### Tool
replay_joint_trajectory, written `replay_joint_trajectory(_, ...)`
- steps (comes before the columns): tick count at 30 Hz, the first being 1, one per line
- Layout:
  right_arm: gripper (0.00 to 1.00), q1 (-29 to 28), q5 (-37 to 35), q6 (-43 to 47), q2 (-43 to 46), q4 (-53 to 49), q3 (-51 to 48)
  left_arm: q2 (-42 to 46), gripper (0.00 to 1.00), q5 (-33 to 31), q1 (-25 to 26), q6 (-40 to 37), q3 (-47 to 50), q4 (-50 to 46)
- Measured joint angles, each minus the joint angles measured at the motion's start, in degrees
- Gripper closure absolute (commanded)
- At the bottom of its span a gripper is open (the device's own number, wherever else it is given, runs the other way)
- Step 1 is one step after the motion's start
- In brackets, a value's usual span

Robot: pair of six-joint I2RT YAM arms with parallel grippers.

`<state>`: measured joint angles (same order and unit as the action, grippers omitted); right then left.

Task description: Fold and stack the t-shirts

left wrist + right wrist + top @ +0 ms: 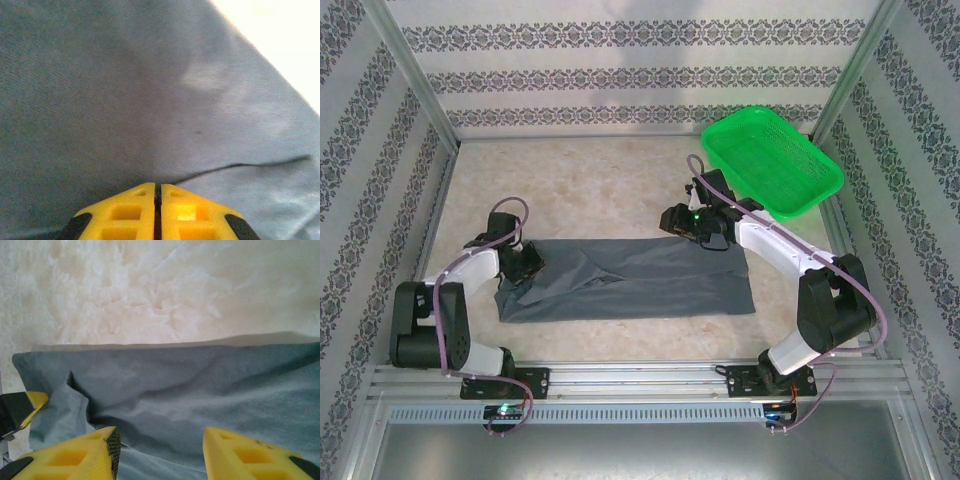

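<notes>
now — left gripper point(157, 186) pinched on t-shirt point(630, 275) | right gripper point(160, 435) spread over its far edge

Even, diffuse light from above makes the top view bright and sharp, with only faint soft shadows on the surface point(590, 180). The left wrist view is hazy across the t-shirt point(125, 100), with the upper right corner of that view blown white. In the right wrist view the surface glares pale and the right pincer point(160, 434) is blurred near the lens.

R pincer point(160, 436) jaws apart over grey t-shirt point(200, 385) edge; pale table point(150, 290) beyond.
</notes>
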<state>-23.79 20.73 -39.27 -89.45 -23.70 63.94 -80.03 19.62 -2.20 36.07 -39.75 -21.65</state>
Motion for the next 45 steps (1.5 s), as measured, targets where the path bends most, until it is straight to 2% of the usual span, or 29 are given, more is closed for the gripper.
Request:
replay_joint_trajectory(2,0.52,0.0,0.0,-0.2,0.0,0.0,0.0,3.0,0.96,-0.4,0.7,-0.1,0.0,-1.2)
replay_joint_trajectory(15,0.52,-0.3,2.2,-1.5,0.7,3.3,-1.6,16.8,1.00,-4.8,9.7,2.2,0.1,-11.4)
replay_joint_trajectory(23,0.53,-2.0,3.8,-2.5,4.3,5.1,-4.9,27.7,0.99,-2.4,13.8,6.9,8.6,-15.6)
replay_joint_trajectory(29,0.53,-2.3,3.8,-2.8,5.1,5.3,-6.5,29.3,0.86,1.4,18.6,11.2,14.7,-15.8)
replay_joint_trajectory(30,0.52,-2.3,3.8,-2.8,5.1,5.4,-6.6,29.6,0.81,1.7,19.1,11.7,14.9,-15.9)
replay_joint_trajectory(33,0.53,-2.3,3.8,-2.8,5.3,5.4,-7.2,30.6,0.58,2.2,20.6,13.4,14.9,-16.3)
replay_joint_trajectory(34,0.53,-2.3,3.8,-2.8,5.3,5.4,-7.4,30.7,0.53,2.0,21.0,13.9,14.8,-16.7)
replay_joint_trajectory(41,0.52,-3.2,3.9,-2.7,5.3,5.6,-8.0,30.9,0.43,-3.0,21.5,17.5,9.5,-18.4)
replay_joint_trajectory(45,0.52,-5.7,4.3,-2.3,5.3,5.6,-8.0,24.0,0.43,-5.3,21.6,17.3,5.0,-12.9)
